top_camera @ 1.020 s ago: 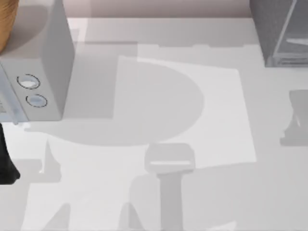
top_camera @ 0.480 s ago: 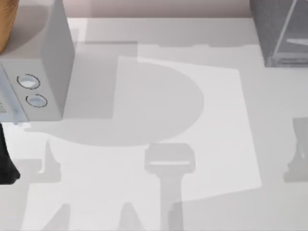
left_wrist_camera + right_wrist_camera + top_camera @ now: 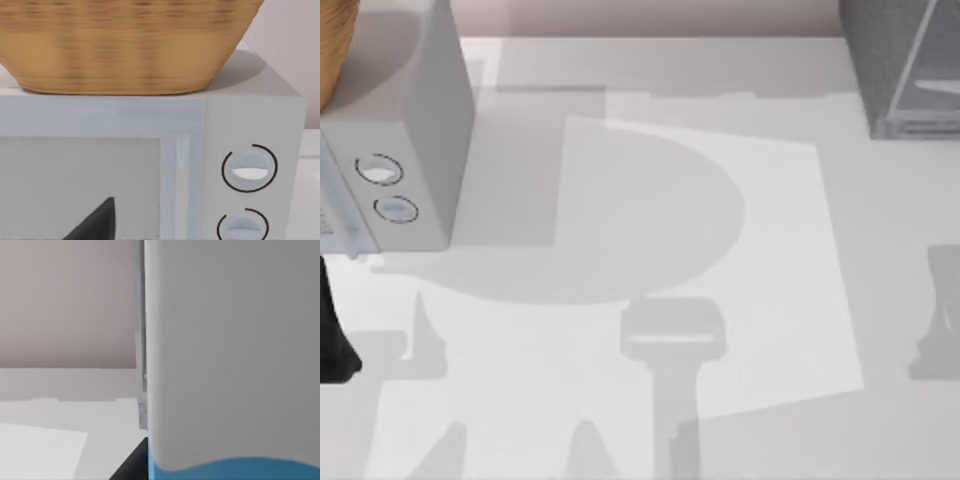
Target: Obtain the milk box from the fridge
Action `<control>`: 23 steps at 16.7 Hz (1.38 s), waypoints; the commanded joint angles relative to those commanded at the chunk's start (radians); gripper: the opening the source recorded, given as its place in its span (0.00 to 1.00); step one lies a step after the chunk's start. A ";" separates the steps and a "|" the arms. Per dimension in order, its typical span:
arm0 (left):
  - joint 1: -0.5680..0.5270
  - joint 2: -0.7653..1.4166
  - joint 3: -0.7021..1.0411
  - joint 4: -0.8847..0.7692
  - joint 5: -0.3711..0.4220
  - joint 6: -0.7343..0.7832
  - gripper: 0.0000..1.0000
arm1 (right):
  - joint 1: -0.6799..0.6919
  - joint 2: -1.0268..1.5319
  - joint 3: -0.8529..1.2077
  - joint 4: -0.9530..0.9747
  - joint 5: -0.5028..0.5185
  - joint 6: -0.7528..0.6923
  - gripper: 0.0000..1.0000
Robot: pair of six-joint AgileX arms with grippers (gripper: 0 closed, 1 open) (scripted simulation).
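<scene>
The milk box (image 3: 230, 365) looms very close in the right wrist view, with a pale top and a sky-blue band low down. My right gripper (image 3: 165, 467) is shut on it, and one dark finger (image 3: 131, 462) lies against its side. The fridge (image 3: 905, 65), dark grey and speckled with a glassy front, stands at the table's far right corner. A strip of its light frame (image 3: 141, 350) shows just behind the box. My left arm (image 3: 334, 345) waits at the left edge, in front of the microwave, and a dark part of its gripper (image 3: 95, 224) points at the microwave door.
A light grey microwave (image 3: 415, 130) with two round dials (image 3: 248, 169) stands at the far left. A woven basket (image 3: 125, 45) sits on top of it. Arm shadows lie across the white table (image 3: 650, 200), one of them at the right edge (image 3: 940, 325).
The shadow at the table's right edge slid toward the front edge, and the lit patch on the table grew at its front right corner. The left arm stayed still.
</scene>
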 joint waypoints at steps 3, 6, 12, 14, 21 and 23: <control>0.000 0.000 0.000 0.000 0.000 0.000 1.00 | 0.012 0.094 0.027 0.091 -0.036 -0.002 0.00; 0.000 0.000 0.000 0.000 0.000 0.000 1.00 | 0.031 0.281 0.072 0.252 -0.098 -0.004 0.00; 0.000 0.000 0.000 0.000 0.000 0.000 1.00 | 0.086 0.846 0.181 0.665 -0.264 0.004 0.00; 0.000 0.000 0.000 0.000 0.000 0.000 1.00 | 0.106 1.052 0.216 0.805 -0.322 0.010 0.00; 0.000 0.000 0.000 0.000 0.000 0.000 1.00 | 0.165 1.590 0.334 1.229 -0.494 0.023 0.00; 0.000 0.000 0.000 0.000 0.000 0.000 1.00 | 0.176 1.686 0.361 1.314 -0.526 0.022 0.00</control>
